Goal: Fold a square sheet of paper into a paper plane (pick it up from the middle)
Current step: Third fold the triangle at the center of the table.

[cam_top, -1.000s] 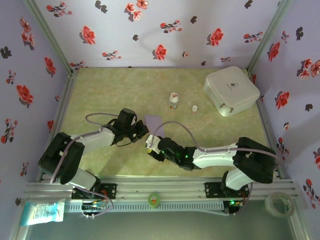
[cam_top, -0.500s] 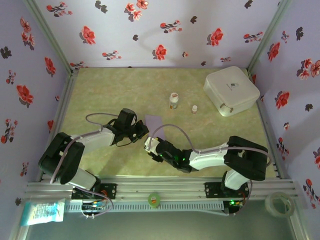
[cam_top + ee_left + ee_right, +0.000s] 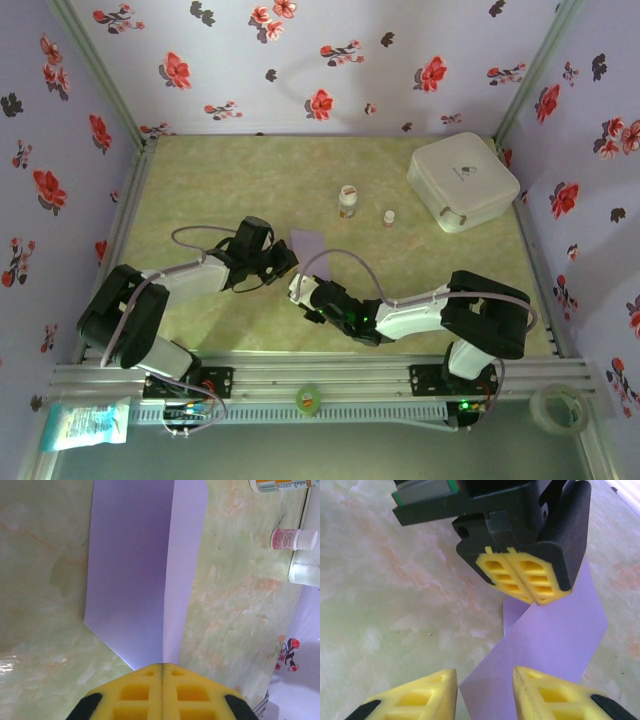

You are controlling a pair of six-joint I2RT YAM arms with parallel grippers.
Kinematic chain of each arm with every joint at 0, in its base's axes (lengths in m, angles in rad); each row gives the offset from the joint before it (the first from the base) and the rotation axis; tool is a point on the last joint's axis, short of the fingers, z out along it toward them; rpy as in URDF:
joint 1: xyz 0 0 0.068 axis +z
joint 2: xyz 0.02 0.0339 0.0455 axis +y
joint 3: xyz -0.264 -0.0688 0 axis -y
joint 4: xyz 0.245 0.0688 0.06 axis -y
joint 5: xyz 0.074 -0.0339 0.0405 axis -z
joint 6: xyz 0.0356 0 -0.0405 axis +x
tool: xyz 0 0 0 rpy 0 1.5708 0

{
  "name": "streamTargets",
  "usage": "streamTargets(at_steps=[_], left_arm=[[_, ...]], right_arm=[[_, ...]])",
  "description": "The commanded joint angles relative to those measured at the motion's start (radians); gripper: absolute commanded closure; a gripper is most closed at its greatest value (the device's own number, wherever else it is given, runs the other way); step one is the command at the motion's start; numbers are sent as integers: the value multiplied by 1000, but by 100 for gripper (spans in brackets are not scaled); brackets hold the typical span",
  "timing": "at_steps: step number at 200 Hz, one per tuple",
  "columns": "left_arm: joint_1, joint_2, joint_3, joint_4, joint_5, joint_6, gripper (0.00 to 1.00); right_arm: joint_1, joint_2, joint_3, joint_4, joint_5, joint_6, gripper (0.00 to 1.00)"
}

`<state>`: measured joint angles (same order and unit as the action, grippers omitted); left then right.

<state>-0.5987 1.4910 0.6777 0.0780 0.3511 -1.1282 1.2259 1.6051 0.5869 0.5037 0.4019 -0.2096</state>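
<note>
The left fingers (image 3: pixel 161 669) are pressed fully together, pinching one edge of the square sheet of paper (image 3: pixel 131 570) right where a lengthwise crease meets them. From the top camera these left fingers (image 3: pixel 281 262) sit just left of the sheet (image 3: pixel 307 243), near the middle of the desk (image 3: pixel 220 180).

The sheet is pale lilac and shows two tones on either side of that crease, so it looks folded or bent along its length rather than flat. This is probably an early fold, with the plane's pointed nose not yet made. In the right wrist view the paper (image 3: pixel 555 635) runs from the left fingers (image 3: pixel 522 580) down toward the camera, curving off the desk.

The right fingers (image 3: pixel 422 697) stand well open and hold nothing, with the near end of the sheet lying between them. From above, the right fingers (image 3: pixel 299 290) are just near of the paper.

The next move likely calls for the right fingers to close on that loose end without creasing it askew, while the left grip keeps the crease line steady.
</note>
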Motion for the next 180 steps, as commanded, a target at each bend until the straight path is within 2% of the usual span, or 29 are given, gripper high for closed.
streamTargets(at_steps=[1, 38, 83, 113, 152, 180], left_arm=[[-6, 11, -2, 20, 17, -13, 100], [-6, 15, -3, 22, 17, -14, 100], [-6, 12, -5, 22, 17, -13, 100], [-6, 11, -7, 22, 17, -13, 100], [-6, 15, -9, 21, 16, -12, 100], [-6, 15, -10, 22, 17, -12, 100]], right_arm=[[9, 2, -10, 35, 29, 15, 68], [9, -1, -18, 41, 13, 42, 74], [9, -10, -24, 39, 25, 74, 77], [9, -15, -25, 32, 30, 90, 83], [10, -15, -25, 39, 36, 103, 84], [10, -8, -18, 45, 31, 97, 80]])
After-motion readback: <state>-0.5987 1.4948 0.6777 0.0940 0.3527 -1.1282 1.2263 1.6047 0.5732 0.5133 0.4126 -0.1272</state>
